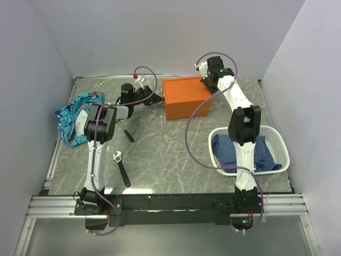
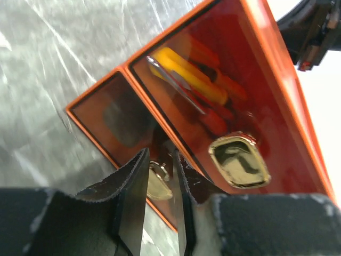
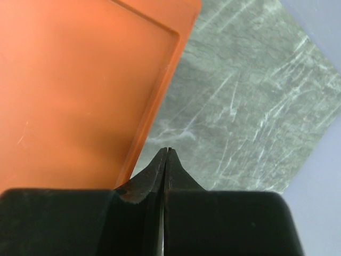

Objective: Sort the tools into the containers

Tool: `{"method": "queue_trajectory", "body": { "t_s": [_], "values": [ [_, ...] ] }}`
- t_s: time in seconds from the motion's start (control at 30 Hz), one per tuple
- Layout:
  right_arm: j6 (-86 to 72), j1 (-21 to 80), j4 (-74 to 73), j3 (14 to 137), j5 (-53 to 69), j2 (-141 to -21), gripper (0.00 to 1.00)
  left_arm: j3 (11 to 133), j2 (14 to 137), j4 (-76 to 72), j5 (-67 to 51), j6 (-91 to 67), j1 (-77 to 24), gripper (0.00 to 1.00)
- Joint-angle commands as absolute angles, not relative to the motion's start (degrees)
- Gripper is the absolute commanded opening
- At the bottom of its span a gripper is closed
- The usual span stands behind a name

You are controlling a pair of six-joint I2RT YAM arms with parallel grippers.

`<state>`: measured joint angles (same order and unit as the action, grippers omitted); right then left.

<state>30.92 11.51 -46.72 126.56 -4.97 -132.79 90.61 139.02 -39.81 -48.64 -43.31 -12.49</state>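
Note:
The orange box (image 1: 186, 98) stands at the back middle of the table. Its clear drawers (image 2: 112, 117) face my left gripper (image 1: 154, 99). In the left wrist view my left gripper (image 2: 160, 154) is closing on the brass knob (image 2: 158, 178) of the left drawer. The right drawer, with its own knob (image 2: 238, 160), holds screwdrivers with yellow (image 2: 186, 72) and red (image 2: 213, 120) handles. A black-handled wrench (image 1: 122, 168) and a small hammer (image 1: 126, 130) lie on the table near the left arm. My right gripper (image 3: 167, 151) is shut and empty, beside the box's back right corner (image 3: 80, 80).
A white basket (image 1: 277, 144) with blue cloth in it stands at the right, next to the right arm. A crumpled blue patterned cloth (image 1: 74, 114) lies at the left edge. Grey walls close in the table on three sides.

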Motion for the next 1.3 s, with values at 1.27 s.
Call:
{"method": "queue_trajectory", "body": {
  "t_s": [1.27],
  "values": [
    [29.88, 22.94, -49.22, 120.94, -2.81, -129.28, 0.21, 67.33, 94.22, 60.98, -59.15, 40.51, -10.65, 0.56]
  ]
}}
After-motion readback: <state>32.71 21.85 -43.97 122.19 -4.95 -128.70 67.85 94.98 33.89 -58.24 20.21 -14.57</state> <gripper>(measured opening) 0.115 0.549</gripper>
